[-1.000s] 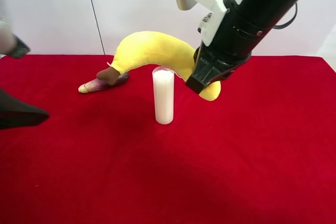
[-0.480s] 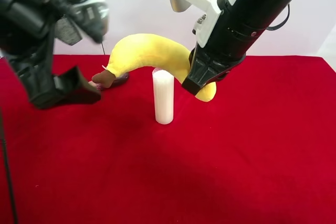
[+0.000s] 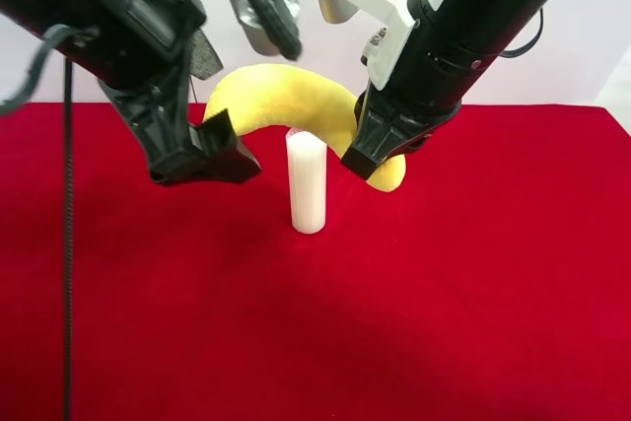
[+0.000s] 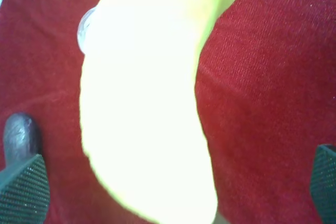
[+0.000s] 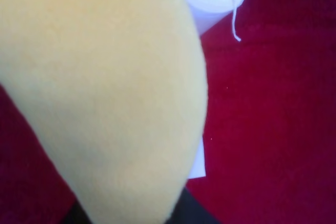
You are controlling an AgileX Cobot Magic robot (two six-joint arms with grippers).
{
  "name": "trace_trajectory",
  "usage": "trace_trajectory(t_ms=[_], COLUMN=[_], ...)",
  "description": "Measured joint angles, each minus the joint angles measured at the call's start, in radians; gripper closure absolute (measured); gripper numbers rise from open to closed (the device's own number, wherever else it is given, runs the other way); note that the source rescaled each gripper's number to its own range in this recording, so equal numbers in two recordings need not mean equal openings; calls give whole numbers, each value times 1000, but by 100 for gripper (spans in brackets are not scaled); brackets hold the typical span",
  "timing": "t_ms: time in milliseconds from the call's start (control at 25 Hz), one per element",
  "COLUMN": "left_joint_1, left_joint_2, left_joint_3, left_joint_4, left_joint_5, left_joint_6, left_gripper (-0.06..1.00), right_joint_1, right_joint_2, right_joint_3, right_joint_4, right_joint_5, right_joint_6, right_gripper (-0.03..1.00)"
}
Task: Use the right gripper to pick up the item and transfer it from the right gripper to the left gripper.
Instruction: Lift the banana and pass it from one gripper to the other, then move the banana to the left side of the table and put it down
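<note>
Above the red cloth (image 3: 473,273), the right gripper (image 3: 378,153) holds the plush banana (image 3: 281,94) aloft over the white candle (image 3: 307,179). The left gripper (image 3: 266,104), off at the edge a moment ago, now straddles its stem end, spread wide; handover looks imminent.

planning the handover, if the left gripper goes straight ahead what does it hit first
The plush banana, seen between the open fingers of the left gripper; how far ahead is unclear.
</note>
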Motion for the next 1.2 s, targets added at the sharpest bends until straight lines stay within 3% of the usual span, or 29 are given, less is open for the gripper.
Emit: trace_trajectory(t_ms=[240, 400, 440, 480, 560, 640, 720, 760, 840, 1040, 1200], left_joint_1=[0, 0, 0, 0, 0, 0, 0, 0, 0, 0, 0], left_joint_2=[15, 16, 16, 16, 16, 16, 16, 17, 17, 17, 17], left_joint_3=[0, -2, -2, -3, -3, -3, -3, -3, -3, -3, -3], left_joint_4=[-3, -5, -4, -4, -4, -3, -2, -2, -2, -2, -2], left_joint_5=[-65, -78, -78, -78, -78, -78, -77, -76, -76, -76, -76], left_joint_6=[4, 5, 8, 11, 12, 12, 12, 13, 14, 14, 14], left_gripper=[0, 75, 88, 93, 94, 94, 94, 94, 94, 94, 94], right_joint_1=[0, 0, 0, 0, 0, 0, 0, 0, 0, 0, 1], right_joint_2=[0, 0, 0, 0, 0, 0, 0, 0, 0, 0, -15], right_joint_3=[0, 0, 0, 0, 0, 0, 0, 0, 0, -17, -93], right_joint_4=[0, 0, 0, 0, 1, 1, 1, 1, 1, -2, -29], right_joint_5=[0, 1, 1, 0, -4, -4, -6, -8, -8, 20, 167], right_joint_6=[0, 0, 0, 0, 7, 17, 25, 25, 25, 31, 73], right_gripper=[97, 97, 97, 97, 96, 82, 51, 31, 9, -2, -3])
